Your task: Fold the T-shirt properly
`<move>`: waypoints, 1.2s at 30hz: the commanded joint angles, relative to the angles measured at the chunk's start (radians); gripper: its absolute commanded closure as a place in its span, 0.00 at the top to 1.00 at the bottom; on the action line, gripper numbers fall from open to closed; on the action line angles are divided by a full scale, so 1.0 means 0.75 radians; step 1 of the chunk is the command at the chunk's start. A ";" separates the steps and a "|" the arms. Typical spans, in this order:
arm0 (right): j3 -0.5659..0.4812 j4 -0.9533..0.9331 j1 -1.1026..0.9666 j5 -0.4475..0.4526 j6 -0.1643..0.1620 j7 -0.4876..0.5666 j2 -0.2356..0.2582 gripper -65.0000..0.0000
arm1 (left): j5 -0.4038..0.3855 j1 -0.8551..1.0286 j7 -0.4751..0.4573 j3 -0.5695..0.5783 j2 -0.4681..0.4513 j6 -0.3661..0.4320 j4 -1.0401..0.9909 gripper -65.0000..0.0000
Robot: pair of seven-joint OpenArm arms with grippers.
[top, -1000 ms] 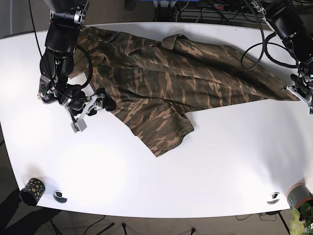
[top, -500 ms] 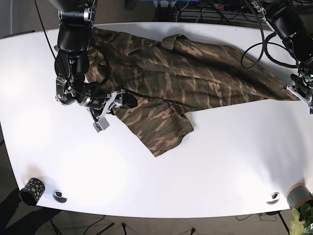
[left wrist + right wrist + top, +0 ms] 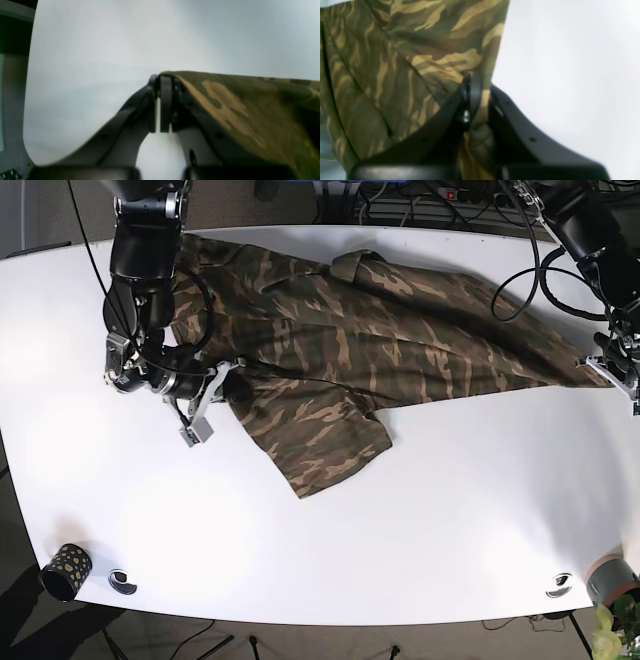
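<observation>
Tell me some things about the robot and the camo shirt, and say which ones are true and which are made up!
1. The T-shirt has a green and brown camouflage pattern. True.
2. The shirt is already folded into a neat small square. False: it lies spread wide across the white table, with one sleeve sticking out toward the front.
3. The right claw is pinching shirt cloth. True: fabric sits between its fingers in the right wrist view.
4. The left claw is far away from the shirt. False: it is at the shirt's edge, with cloth draped against it.
5. A small dark spotted cup stands on the middle of the shirt. False: it stands near the table's front corner, apart from the shirt.
</observation>
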 commanded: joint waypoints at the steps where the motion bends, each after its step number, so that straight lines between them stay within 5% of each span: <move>1: 0.006 0.108 0.057 0.024 0.007 0.025 0.033 0.00 | 0.000 -0.080 -0.021 0.056 -0.025 0.009 0.076 0.00; 11: -0.005 0.090 0.325 0.024 0.007 -0.029 0.145 0.00 | 0.002 -0.284 -0.021 0.277 -0.025 0.015 0.111 0.00; 17: -0.142 -0.140 0.650 0.022 0.007 -0.029 0.244 0.00 | 0.002 -0.456 -0.021 0.401 -0.029 0.015 0.111 0.00; 28: -0.166 -0.318 1.133 0.024 0.007 -0.043 0.280 0.00 | 0.004 -0.830 -0.016 0.547 -0.034 0.015 0.048 0.00; 32: -0.166 -0.320 1.174 0.026 0.007 -0.096 0.285 0.00 | 0.000 -0.859 0.072 0.559 -0.032 0.011 0.037 0.01; 36: -0.162 -0.316 1.164 0.033 0.007 -0.115 0.285 0.00 | -0.007 -0.849 0.108 0.553 0.020 0.011 0.035 0.18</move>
